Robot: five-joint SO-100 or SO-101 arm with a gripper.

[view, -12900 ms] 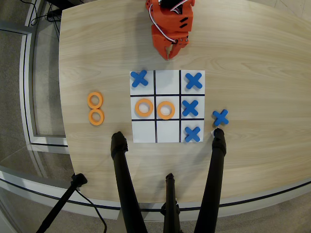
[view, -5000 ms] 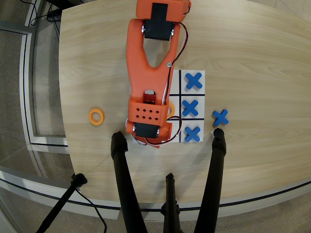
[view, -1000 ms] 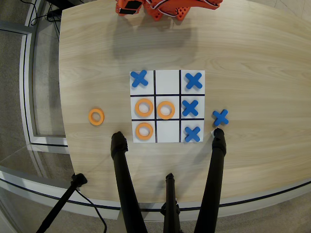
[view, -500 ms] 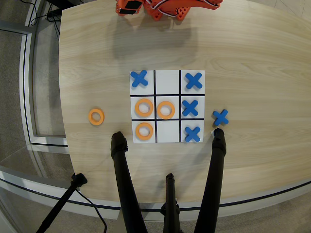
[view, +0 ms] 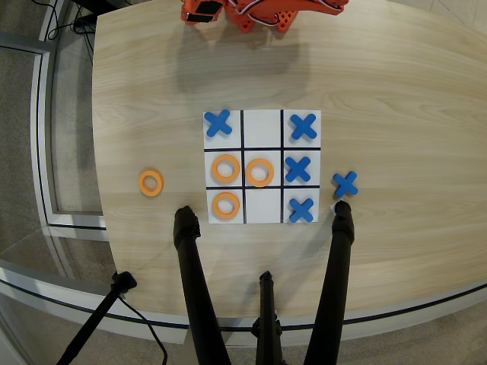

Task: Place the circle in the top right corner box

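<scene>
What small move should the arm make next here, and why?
Probably none beyond staying parked. An orange ring already lies flat inside the board's lower left corner square in the overhead view, clear of the black lines, and the arm sits folded at the table's far edge. Its gripper cannot be made out. One spare ring rests on the table left of the board.

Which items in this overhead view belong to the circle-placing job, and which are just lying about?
Job:
- flat orange ring in the board's lower-left corner square
- white nine-square board
- orange arm at the top edge; claw unseen

Lying about:
- spare orange ring off-board
- blue X piece off-board
- black tripod legs
</scene>
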